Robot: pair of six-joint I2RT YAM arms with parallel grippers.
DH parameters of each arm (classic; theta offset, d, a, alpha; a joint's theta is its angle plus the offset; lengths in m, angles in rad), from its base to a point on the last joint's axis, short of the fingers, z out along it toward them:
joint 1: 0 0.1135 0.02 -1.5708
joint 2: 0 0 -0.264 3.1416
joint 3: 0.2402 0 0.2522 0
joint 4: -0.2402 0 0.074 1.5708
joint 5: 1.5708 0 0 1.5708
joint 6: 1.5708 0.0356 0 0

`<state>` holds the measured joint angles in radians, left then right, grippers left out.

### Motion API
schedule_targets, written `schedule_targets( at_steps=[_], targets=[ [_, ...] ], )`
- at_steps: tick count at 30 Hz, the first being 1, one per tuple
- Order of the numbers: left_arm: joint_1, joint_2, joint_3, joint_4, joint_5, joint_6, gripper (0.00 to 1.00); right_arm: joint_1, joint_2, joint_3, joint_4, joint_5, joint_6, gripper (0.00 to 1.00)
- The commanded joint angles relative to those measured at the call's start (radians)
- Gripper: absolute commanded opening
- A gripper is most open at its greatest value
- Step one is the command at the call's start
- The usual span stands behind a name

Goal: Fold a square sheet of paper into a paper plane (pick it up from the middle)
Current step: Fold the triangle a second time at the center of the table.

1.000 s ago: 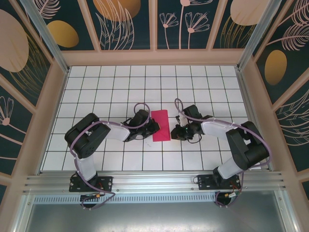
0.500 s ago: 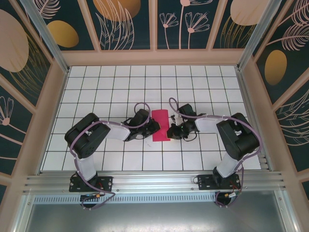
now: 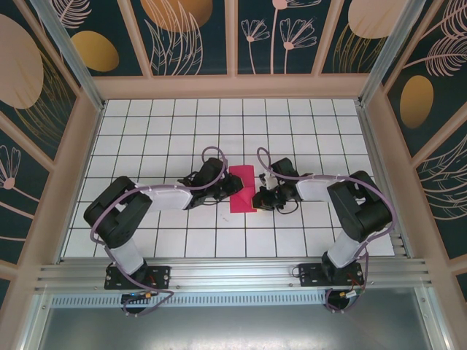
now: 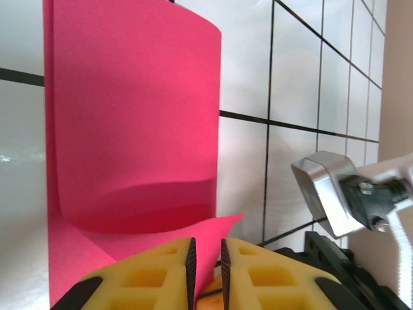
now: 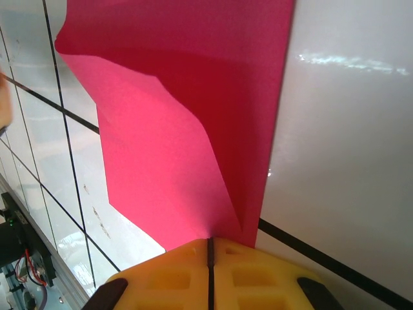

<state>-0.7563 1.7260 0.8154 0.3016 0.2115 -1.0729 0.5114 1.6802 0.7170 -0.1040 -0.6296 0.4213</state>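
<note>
1 square sheet of paper (image 3: pixel 241 198), magenta-pink, lay on the white grid-tiled table (image 3: pixel 146 131) near the middle of the floor. It was doubled over into a narrow strip running away from the arms. Its upper layer was not pressed flat: in the left wrist view that layer bowed up off the lower one, and in the right wrist view a loose flap slanted across the sheet.

The 2 arms reached in from either side, with the sheet between them. The left gripper (image 3: pixel 231 185) met the strip's left edge. Its 2 yellow pads (image 4: pixel 155 265) stood a narrow slit apart, and a corner of the pink flap reached into that slit. I could not tell whether the pads touched it.

The right gripper (image 3: pixel 257 197) sat at the strip's right edge, toward the near end. Its 2 pads (image 5: pixel 168 265) were pressed together along 1 thin seam, with the tip of the pink flap pinched there.

A silver bracket (image 4: pixel 329 194) of the other arm stood just beside the sheet in the left wrist view. Patterned wall panels (image 3: pixel 190 36) enclosed the table on 3 sides.
</note>
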Motion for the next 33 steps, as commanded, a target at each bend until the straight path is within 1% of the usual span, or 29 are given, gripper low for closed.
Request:
schedule_targets(
  at_steps=[1,3,8,12,15,21,24,33],
  targets=[
    [-0.021,-0.028,-0.023,0.035,0.057,-0.006,0.17,-0.001,0.005,-0.034,-0.015,0.054,0.01,0.09],
    [-0.033,-0.019,-0.037,0.078,0.076,-0.017,0.16,-0.002,0.001,-0.036,-0.013,0.057,0.01,0.09],
    [-0.043,0.084,-0.041,0.191,0.16,-0.059,0.15,-0.004,-0.002,-0.035,-0.012,0.06,0.011,0.09],
    [-0.046,0.124,-0.052,0.247,0.176,-0.091,0.15,-0.004,-0.001,-0.034,-0.012,0.062,0.012,0.09],
    [-0.046,0.138,-0.065,0.249,0.147,-0.106,0.16,-0.006,0.001,-0.033,-0.01,0.064,0.014,0.09],
    [-0.046,0.166,-0.059,0.169,0.047,-0.094,0.17,-0.007,0.01,-0.031,-0.019,0.068,0.01,0.09],
    [-0.046,0.181,-0.061,0.151,0.02,-0.101,0.18,-0.007,0.011,-0.03,-0.03,0.076,0.007,0.08],
    [-0.045,0.155,-0.022,0.022,-0.083,-0.092,0.2,-0.005,0.005,-0.037,-0.056,0.097,-0.006,0.06]
  ],
)
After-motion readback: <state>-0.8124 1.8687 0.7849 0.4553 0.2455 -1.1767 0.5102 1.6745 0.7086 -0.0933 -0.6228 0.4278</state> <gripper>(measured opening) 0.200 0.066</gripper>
